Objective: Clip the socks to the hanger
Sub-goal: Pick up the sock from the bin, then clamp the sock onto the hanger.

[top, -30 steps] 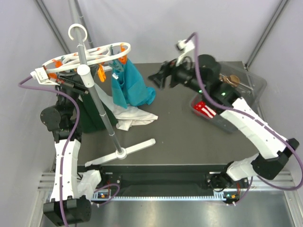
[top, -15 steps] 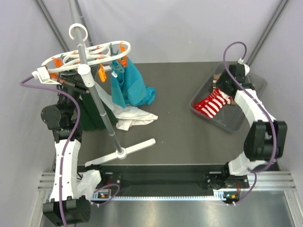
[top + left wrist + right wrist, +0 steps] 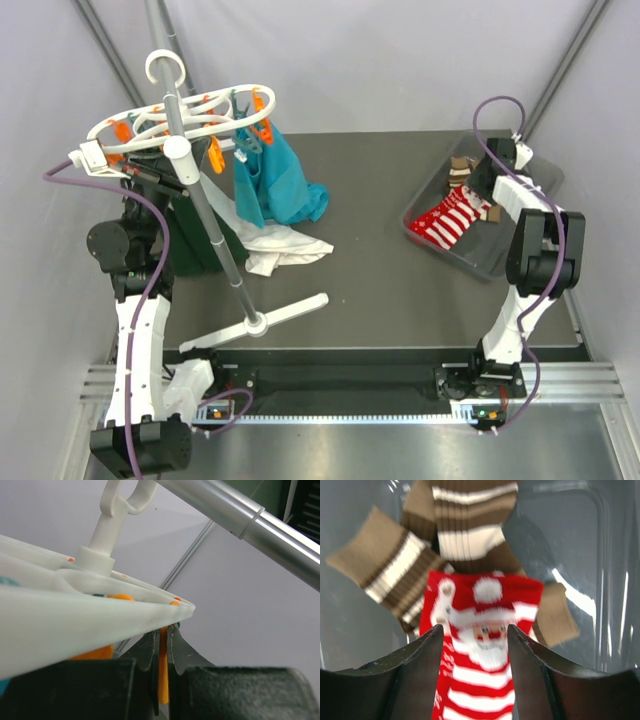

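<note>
The white ring hanger (image 3: 185, 125) with orange clips sits atop the grey pole (image 3: 210, 225) at the left. My left gripper (image 3: 128, 172) is up at the hanger's front rim, shut on an orange clip (image 3: 163, 672) under the white rim (image 3: 85, 615). A red-and-white striped sock (image 3: 448, 220) with a Santa face (image 3: 482, 630) lies in the clear bin (image 3: 480, 258) beside brown-and-cream striped socks (image 3: 465, 522). My right gripper (image 3: 475, 635) is open, its jaws either side of the red sock just above it; in the top view it is at the bin's far side (image 3: 484, 185).
A teal garment (image 3: 275, 185) hangs from the hanger. A dark green garment (image 3: 195, 240) and a white cloth (image 3: 275, 245) lie on the dark table by the pole. The pole's white base (image 3: 262, 322) lies toward the front.
My right arm has swung from mid-table to the bin at the right and lowered its open gripper over the red sock. The left gripper has stayed at the hanger.
</note>
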You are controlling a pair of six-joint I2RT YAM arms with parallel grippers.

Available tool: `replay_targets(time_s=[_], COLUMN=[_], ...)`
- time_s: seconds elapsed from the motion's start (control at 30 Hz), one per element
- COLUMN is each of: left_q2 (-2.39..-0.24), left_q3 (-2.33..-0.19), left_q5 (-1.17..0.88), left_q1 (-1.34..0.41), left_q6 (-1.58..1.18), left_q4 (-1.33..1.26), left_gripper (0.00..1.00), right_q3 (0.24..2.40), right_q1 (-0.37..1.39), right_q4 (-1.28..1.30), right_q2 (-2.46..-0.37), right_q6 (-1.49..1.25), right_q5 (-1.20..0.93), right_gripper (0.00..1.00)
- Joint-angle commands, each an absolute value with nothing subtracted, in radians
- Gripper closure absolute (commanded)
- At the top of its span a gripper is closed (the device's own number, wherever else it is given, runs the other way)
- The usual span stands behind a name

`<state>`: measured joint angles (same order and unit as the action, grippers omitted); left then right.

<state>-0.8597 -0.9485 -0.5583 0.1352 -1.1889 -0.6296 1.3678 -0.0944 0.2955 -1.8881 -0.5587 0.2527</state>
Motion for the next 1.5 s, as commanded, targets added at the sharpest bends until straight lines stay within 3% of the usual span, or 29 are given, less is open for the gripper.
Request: replay_targets(time_s=[0.0, 0.3, 0.5, 0.53, 0.57, 0.73, 1.03, 1.27, 1.33, 1.47], left_q2=[-0.847, -0.845, -0.844, -0.844, -0.844, -0.839, -0.841, -0.833, -0.825, -0.824], left_q3=[-0.976, -0.971, -0.983, -0.985, -0.985, -0.983, -0.974, -0.974, -0.982, -0.982], left_q5=[-0.578, -0.584, -0.584, -0.586, -0.584, -0.581, -0.578, -0.577, -0.577, -0.572], left_q1=[0.124, 0.123, 0.123, 0.123, 0.124, 0.123, 0.124, 0.123, 0.123, 0.124], left_q6=[-1.16, -1.154, -1.147, -1.149, -1.15, -1.154, -1.157, -1.144, -1.134, -1.134], left_q4=[-0.635, -0.627, -0.615, -0.615, -0.614, -0.601, -0.589, -0.572, -0.554, -0.546], left_gripper=[1.0, 1.0, 1.0, 1.0, 1.0, 1.0, 1.0, 1.0, 1.0, 1.0], right_q3=[1.457, 1.486, 1.485, 1.486, 1.489, 1.464, 1.324, 1.238, 1.221, 1.207], right_q1=[-0.11, -0.112, -0.112, -0.112, -0.11, -0.086, 0.08, 0.262, 0.352, 0.451], right_q4=[0.248, 0.244, 0.247, 0.259, 0.265, 0.337, 0.379, 0.299, 0.278, 0.182], right_q2=[-1.942, -1.98, -1.968, -1.965, -1.951, -1.832, -1.396, -1.085, -1.037, -1.011], right_q6=[-0.531, -0.506, -0.494, -0.479, -0.471, -0.411, -0.319, -0.178, -0.157, -0.221], right_q5=[0.269, 0.244, 0.232, 0.232, 0.242, 0.236, 0.102, -0.387, -0.42, -0.721], right_gripper=[0.47, 0.62, 0.87, 0.97, 1.0, 1.0, 1.0, 1.0, 1.0, 1.0])
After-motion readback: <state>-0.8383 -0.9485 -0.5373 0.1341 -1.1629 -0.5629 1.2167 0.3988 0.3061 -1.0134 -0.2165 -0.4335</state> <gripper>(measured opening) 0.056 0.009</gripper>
